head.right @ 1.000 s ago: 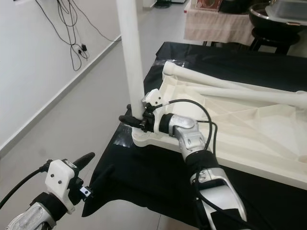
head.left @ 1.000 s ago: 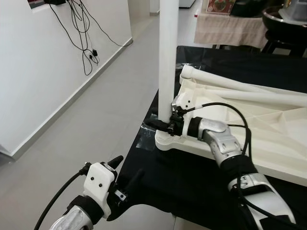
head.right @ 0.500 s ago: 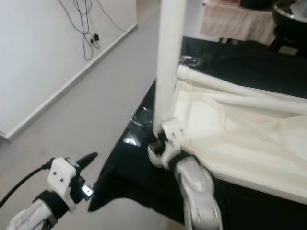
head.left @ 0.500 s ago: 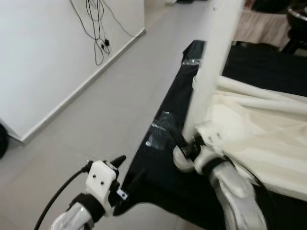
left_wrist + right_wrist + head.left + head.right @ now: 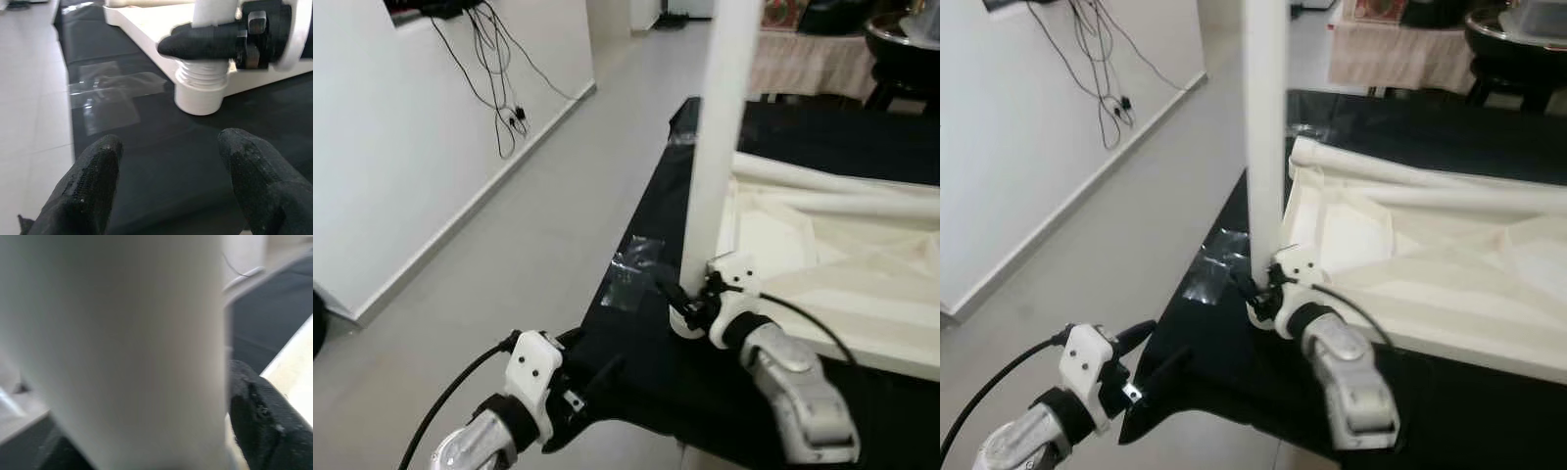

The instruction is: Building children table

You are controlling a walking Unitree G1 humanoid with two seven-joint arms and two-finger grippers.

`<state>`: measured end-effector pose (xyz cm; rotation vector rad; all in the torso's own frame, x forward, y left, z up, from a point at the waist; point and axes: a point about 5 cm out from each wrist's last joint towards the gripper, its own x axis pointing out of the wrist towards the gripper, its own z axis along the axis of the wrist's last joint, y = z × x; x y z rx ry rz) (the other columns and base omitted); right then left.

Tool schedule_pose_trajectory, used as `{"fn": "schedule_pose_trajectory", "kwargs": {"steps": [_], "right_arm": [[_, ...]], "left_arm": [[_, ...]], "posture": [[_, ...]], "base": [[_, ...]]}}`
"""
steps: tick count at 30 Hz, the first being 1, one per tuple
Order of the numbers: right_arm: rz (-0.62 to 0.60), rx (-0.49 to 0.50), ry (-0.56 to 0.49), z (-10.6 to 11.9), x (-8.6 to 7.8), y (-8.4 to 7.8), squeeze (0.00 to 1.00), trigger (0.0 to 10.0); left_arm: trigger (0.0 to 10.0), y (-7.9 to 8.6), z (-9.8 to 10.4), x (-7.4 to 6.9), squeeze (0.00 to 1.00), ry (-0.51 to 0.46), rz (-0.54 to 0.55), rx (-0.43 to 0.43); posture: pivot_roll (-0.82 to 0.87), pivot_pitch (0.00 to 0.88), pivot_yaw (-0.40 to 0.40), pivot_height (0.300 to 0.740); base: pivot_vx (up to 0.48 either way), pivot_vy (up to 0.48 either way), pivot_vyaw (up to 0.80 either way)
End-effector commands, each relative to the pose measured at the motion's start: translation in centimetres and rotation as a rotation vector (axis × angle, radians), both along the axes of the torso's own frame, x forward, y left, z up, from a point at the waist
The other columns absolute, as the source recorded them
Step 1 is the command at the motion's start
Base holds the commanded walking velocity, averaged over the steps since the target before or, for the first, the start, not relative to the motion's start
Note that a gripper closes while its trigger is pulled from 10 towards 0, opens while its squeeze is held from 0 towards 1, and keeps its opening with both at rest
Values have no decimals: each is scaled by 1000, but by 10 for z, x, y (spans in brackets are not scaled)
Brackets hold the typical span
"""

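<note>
Your right pincer point(image 5: 690, 306) is clamped around the base of the white table leg point(image 5: 718, 147), which stands upright in the corner socket point(image 5: 200, 90) of the upturned white tabletop point(image 5: 1430, 264). That tabletop lies on the black-covered table point(image 5: 646, 348), near its edge. Your left pincer point(image 5: 168, 183) hangs low just off that edge, fingers point(image 5: 93, 176) spread apart and holding nothing, pointed at the socket. Cables point(image 5: 494, 69) dangle down the white wall.
</note>
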<state>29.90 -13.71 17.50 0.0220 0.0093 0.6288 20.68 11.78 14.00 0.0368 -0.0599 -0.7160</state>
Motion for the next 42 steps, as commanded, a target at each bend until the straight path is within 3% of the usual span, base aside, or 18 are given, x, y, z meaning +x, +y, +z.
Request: {"fn": "schedule_pose_trajectory", "kwargs": {"steps": [1,4,9,13,14,16,17,24,27,29,30,31,33,34,35,38,41,42], "right_arm": [[60,29,-20,8,-3,5,0,10000],[339,-87,-68,24,5,1,0,10000],[506,-139,-52,26,8,3,0,10000],[610,-146,-21,26,23,6,0,10000],[612,-144,-18,27,28,6,0,1843],[606,-140,-16,27,33,7,0,1843],[608,-131,-10,29,37,6,0,0],[609,-135,-9,32,40,-2,0,0],[476,-175,-30,27,37,-9,0,0],[235,-150,-12,19,29,-8,0,0],[-20,-128,11,9,25,-7,0,0],[-263,-96,97,-14,1,3,0,0],[-263,-96,97,-14,1,3,0,0],[-288,-78,141,-23,-13,11,0,0],[-235,-124,129,-29,-20,24,0,0],[-204,-143,112,-31,-21,30,0,0],[-198,-165,53,-25,-8,32,0,0],[-191,-157,42,-22,-2,33,0,2314]], "left_arm": [[10000,0,-5,-1,0,19,-15,4],[10000,-5,-5,-5,0,20,-78,-8],[10000,-7,-5,-6,0,21,-116,-14],[10000,-9,-4,-8,0,24,-147,-28],[10000,-9,-3,-8,0,28,-146,-33],[10000,-9,-3,-8,0,30,-150,-39],[10000,-10,-2,-8,0,30,-155,-44],[10000,-14,-1,-6,0,27,-183,-62],[10000,-14,-1,-3,0,25,-179,-70],[10000,-12,-1,-1,0,23,-168,-71],[10000,-10,0,0,0,20,-163,-70],[10000,-7,1,3,0,16,-150,-72],[10000,-7,1,3,0,16,-150,-72],[10000,-5,1,4,0,15,-142,-75],[10000,-4,1,7,0,16,-137,-76],[10000,-3,0,9,0,17,-134,-76],[10000,-2,-1,13,0,21,-132,-72],[10000,-1,-1,14,0,20,-128,-69]], "posture": [[-30,155,53,740],[-12,160,48,740],[-5,169,43,740],[0,181,42,740],[0,188,43,740],[-1,190,42,740],[-1,197,43,740],[-30,209,33,740],[-61,212,23,740],[-67,217,13,740],[-70,223,20,740],[-81,226,37,740],[-81,226,37,740],[-83,228,45,740],[-90,218,65,740],[-90,209,70,740],[-81,200,69,740],[-73,197,70,740]], "base": [[0,0,0],[0,0,0],[0,0,0],[0,0,0],[0,0,0],[0,0,0],[0,0,0],[0,0,0],[0,0,0],[0,0,0],[0,0,0],[0,0,0],[0,0,0],[0,0,0],[0,0,0],[0,0,0],[0,0,0],[0,0,0]]}}
